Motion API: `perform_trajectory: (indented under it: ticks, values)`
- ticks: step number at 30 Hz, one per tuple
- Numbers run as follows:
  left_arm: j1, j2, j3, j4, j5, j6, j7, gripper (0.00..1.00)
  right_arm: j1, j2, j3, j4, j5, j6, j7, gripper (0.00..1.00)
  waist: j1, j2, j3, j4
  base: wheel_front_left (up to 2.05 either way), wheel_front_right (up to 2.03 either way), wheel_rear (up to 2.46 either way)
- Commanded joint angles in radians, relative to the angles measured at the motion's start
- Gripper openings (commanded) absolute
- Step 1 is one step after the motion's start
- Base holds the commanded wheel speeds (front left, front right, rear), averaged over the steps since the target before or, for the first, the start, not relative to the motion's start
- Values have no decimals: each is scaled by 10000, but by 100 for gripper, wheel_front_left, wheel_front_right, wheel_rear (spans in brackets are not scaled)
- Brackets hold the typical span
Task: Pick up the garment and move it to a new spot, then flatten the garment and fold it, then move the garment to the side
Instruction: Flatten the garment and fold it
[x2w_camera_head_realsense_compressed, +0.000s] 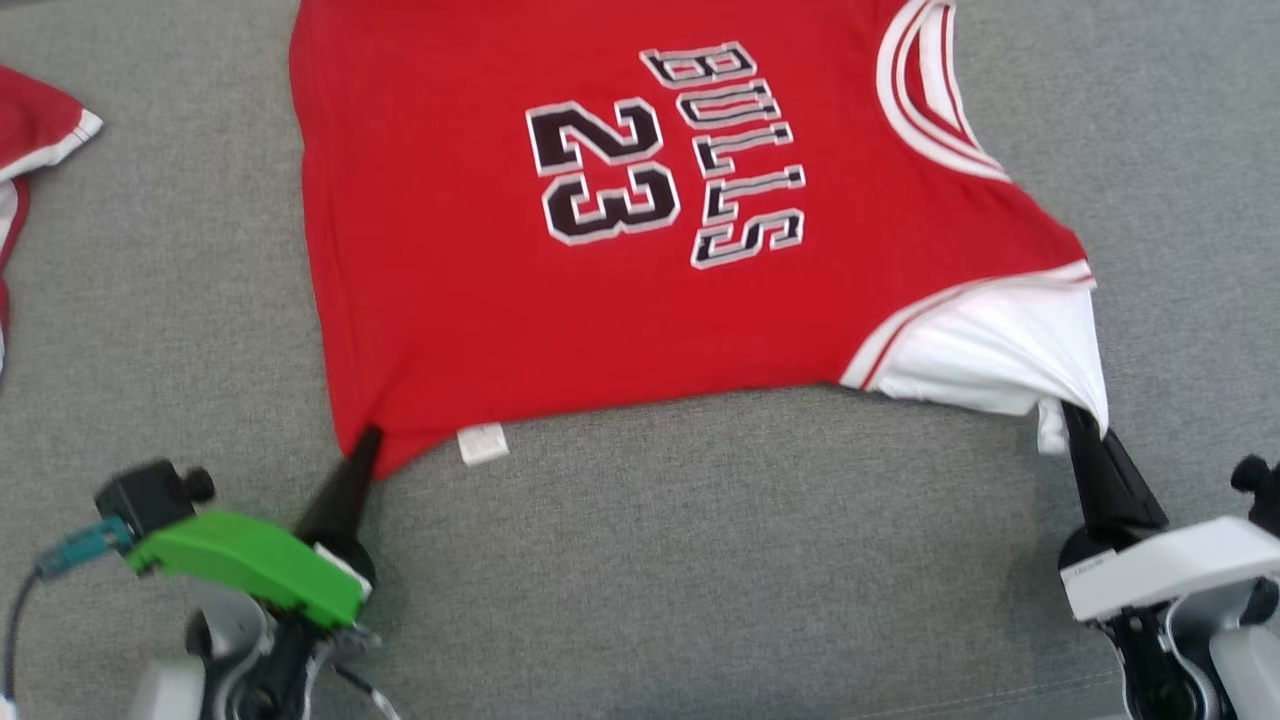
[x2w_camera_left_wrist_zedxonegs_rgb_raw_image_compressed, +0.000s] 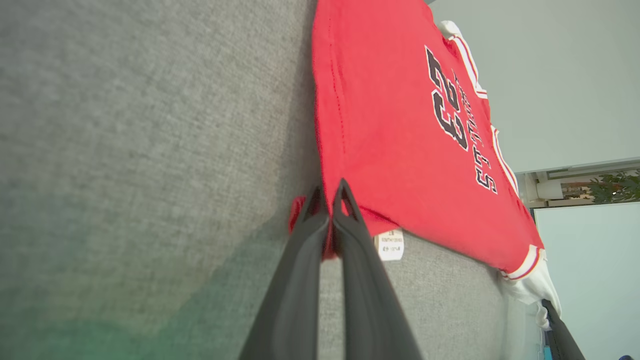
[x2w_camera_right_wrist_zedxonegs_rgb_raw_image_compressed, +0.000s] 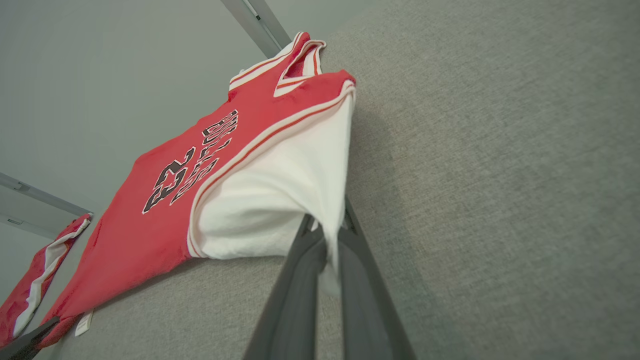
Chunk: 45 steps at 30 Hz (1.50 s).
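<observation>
A grey woven surface (x2w_camera_head_realsense_compressed: 640, 580) stretches across the head view, its cloth finely textured and even. A faint stitched seam (x2w_camera_head_realsense_compressed: 1000, 693) runs along the surface's near right part. At the surface's far left edge lies a second red garment (x2w_camera_head_realsense_compressed: 30, 130) with white trim, cut off by the frame. Beyond the surface, the left wrist view shows a pale wall (x2w_camera_left_wrist_zedxonegs_rgb_raw_image_compressed: 550, 75), a short white pipe (x2w_camera_left_wrist_zedxonegs_rgb_raw_image_compressed: 550, 189) and the green leaves of a plant (x2w_camera_left_wrist_zedxonegs_rgb_raw_image_compressed: 615, 186) beside it. In the right wrist view a grey metal rail (x2w_camera_right_wrist_zedxonegs_rgb_raw_image_compressed: 255, 22) crosses the pale background past the surface's far edge.
</observation>
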Motion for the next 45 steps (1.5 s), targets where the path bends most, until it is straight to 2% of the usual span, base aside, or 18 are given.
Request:
perform_trajectory:
  ticks: [1, 7, 12, 21, 28, 32, 43, 45]
  values:
    - [807, -144, -100, -463, -34, 153, 48, 0, 523, -43, -121, 23, 171, -14, -187, 0, 1, -1, -807, -151, 0, 0, 0]
    - [3353, -724, -424, -2683, -584, 608, 88, 0, 2105, -123, -697, -105, 529, -14, -665, 0, 1, -1, -767, 60, 0, 0, 0]
    - [3985, -879, -516, -3435, -1003, 873, 158, 0, 2126, -336, -778, -31, 515, -14, -535, 0, 1, -1, -637, 110, 0, 0, 0]
    - [2976, -603, -1032, -3884, -625, 1309, 890, 0, 661, -867, -119, -696, 350, -11, 283, 0, 1, -1, -653, 173, 0, 0, 0]
    - [2443, -410, -738, -4207, -926, 1875, 1379, 0, -311, -1399, -88, -1052, 267, -10, 1155, 0, 1, -1, -550, 129, 0, 0, 0]
    - [2188, -260, -628, -4147, -888, 2137, 1554, 0, -897, -1534, 53, -886, 98, -10, 1669, 0, 1, -1, -470, 158, 0, 0, 0]
    - [854, -239, -839, -2994, -614, 2430, 1852, 0, -2314, -1593, 585, 415, -433, -8, 2432, 0, 1, -1, -284, 470, 0, 0, 0]
    - [635, -262, -841, -2797, -584, 2513, 1892, 17, -2607, -1591, 738, 635, -522, -7, 2523, 0, 1, -1, -248, 474, 0, 0, 0]
